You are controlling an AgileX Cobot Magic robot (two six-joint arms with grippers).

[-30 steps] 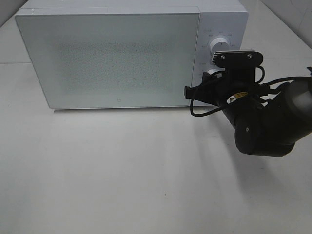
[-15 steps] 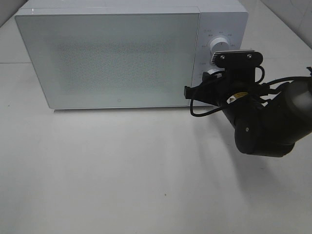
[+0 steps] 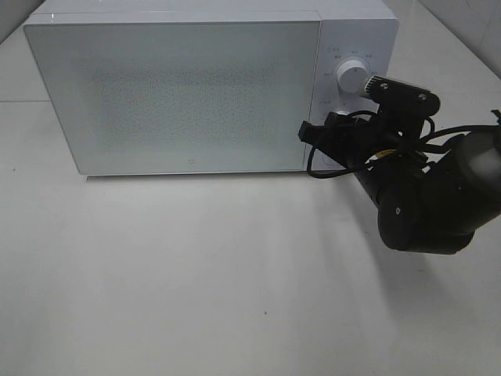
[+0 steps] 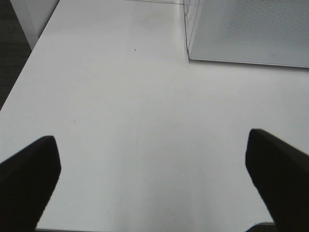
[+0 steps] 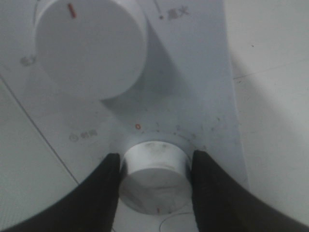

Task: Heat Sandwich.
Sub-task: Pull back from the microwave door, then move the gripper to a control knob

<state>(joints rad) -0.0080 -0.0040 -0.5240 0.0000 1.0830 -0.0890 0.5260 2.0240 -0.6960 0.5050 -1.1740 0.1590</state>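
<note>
The white microwave (image 3: 180,94) stands at the back of the table with its door closed. The sandwich is hidden. My right gripper (image 5: 155,186) is shut on the lower knob (image 5: 154,166) of the control panel, one dark finger on each side. That knob's red mark points towards the wrist camera. The upper knob (image 5: 89,46) is free. From above, the right gripper (image 3: 335,125) covers the lower knob, just below the upper knob (image 3: 352,77). My left gripper (image 4: 154,183) is wide open over bare table, holding nothing.
The white table (image 3: 196,274) stretches in front of the microwave. In the left wrist view the table's edge (image 4: 19,82) runs along one side, and the microwave's lower front corner (image 4: 190,55) shows beyond the open fingers.
My right wrist has rolled clockwise while gripping the lower knob. The camera bracket now tilts and leaves the upper knob uncovered. The left arm has not moved.
</note>
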